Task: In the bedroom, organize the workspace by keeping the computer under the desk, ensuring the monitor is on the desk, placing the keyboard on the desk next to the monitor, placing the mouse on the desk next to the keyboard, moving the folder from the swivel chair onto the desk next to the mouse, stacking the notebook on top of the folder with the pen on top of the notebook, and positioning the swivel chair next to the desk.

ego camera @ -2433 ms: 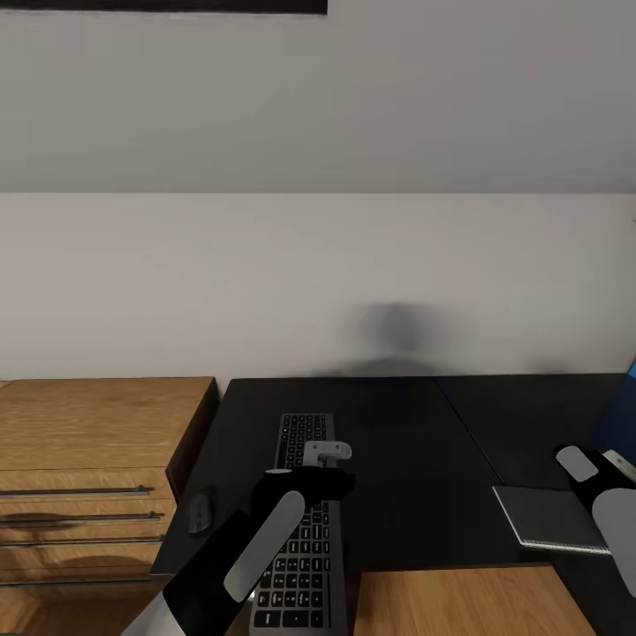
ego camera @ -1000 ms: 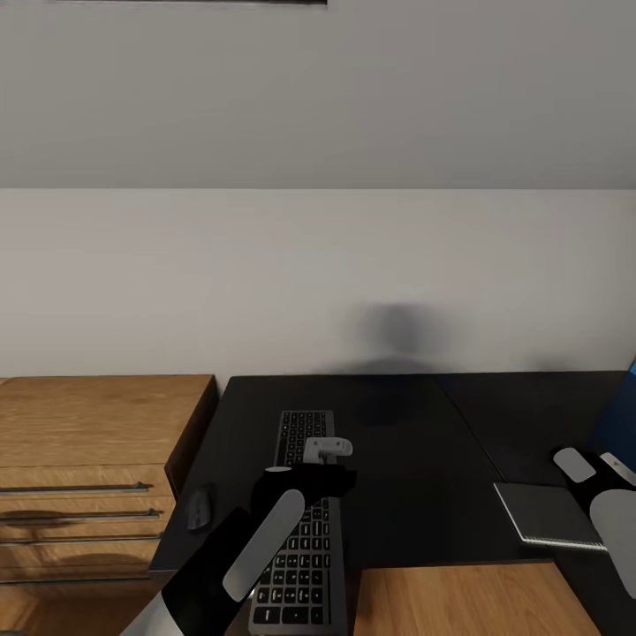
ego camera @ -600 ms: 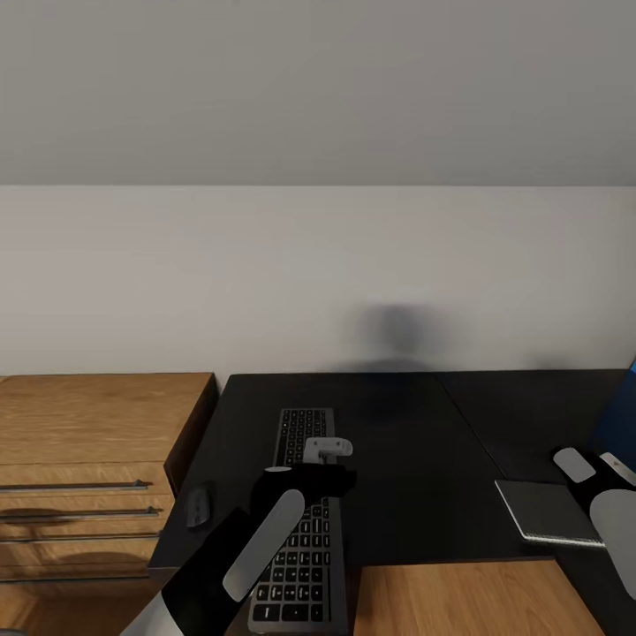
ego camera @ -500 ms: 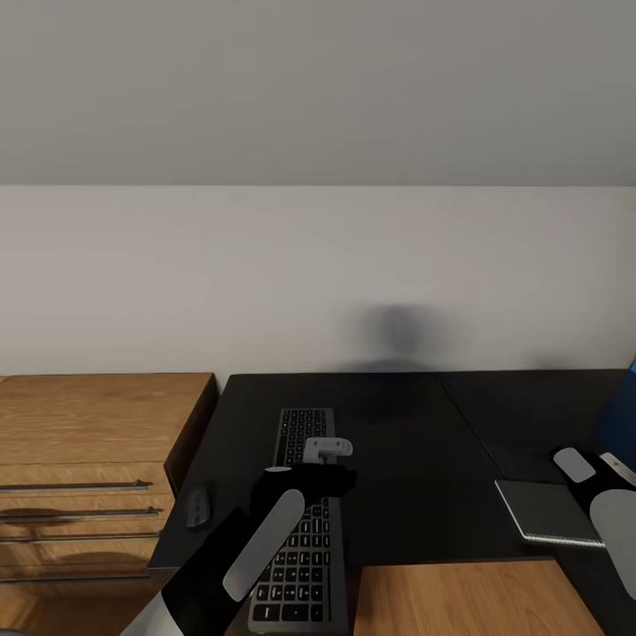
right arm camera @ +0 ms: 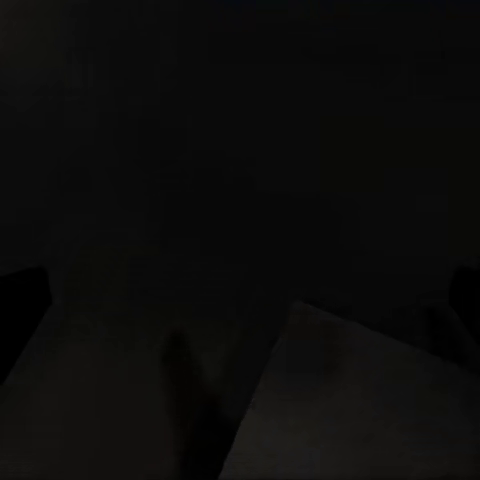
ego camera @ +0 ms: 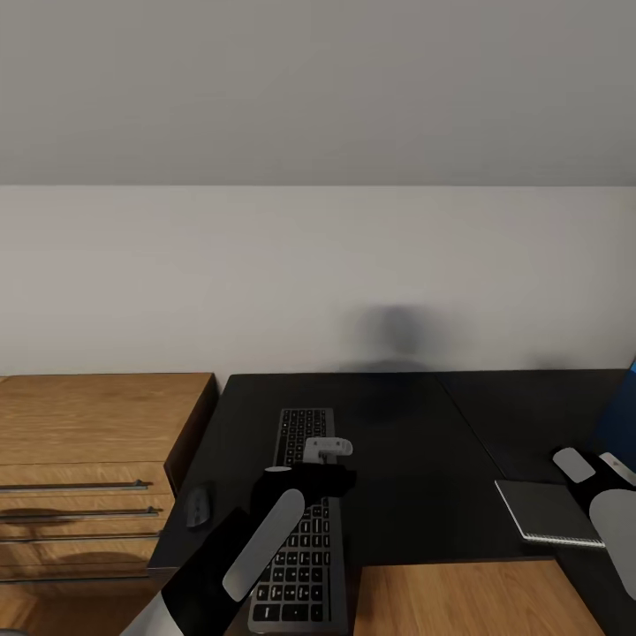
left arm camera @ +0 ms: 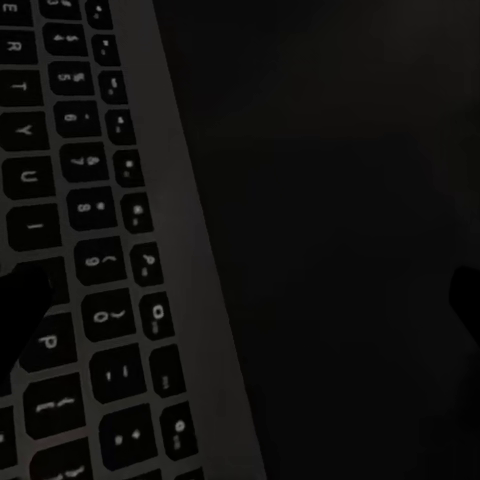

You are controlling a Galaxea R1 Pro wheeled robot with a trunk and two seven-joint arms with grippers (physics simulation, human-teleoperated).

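Left gripper [ego camera: 329, 450] hangs low over the keyboard [ego camera: 300, 512], its jaws spread wide: in the left wrist view one fingertip [left arm camera: 20, 305] sits over the keys and the other at the far edge over bare desk [ego camera: 402, 477], nothing between them. Keyboard [left arm camera: 80, 270] lies lengthwise on the black top, one end toward the wall; the mouse [ego camera: 200, 507] sits apart from it near the desk's left edge, beside the oak drawer unit [ego camera: 88, 468]. My read: I'm on the keyboard step, lining up to grab and reposition it; next I'd drop and close across the frame edge, which looks thin and easy to slip. Right gripper [ego camera: 594, 466] is by the notebook [ego camera: 548, 511], with a blue object [ego camera: 621, 415] at the frame's right edge, possibly the folder. Right wrist view is nearly black; I make out a pale corner [right arm camera: 350, 400], probably the notebook, and dark fingertips far apart, so I judge it open. Head view gives layout; wrist views give jaw spacing.
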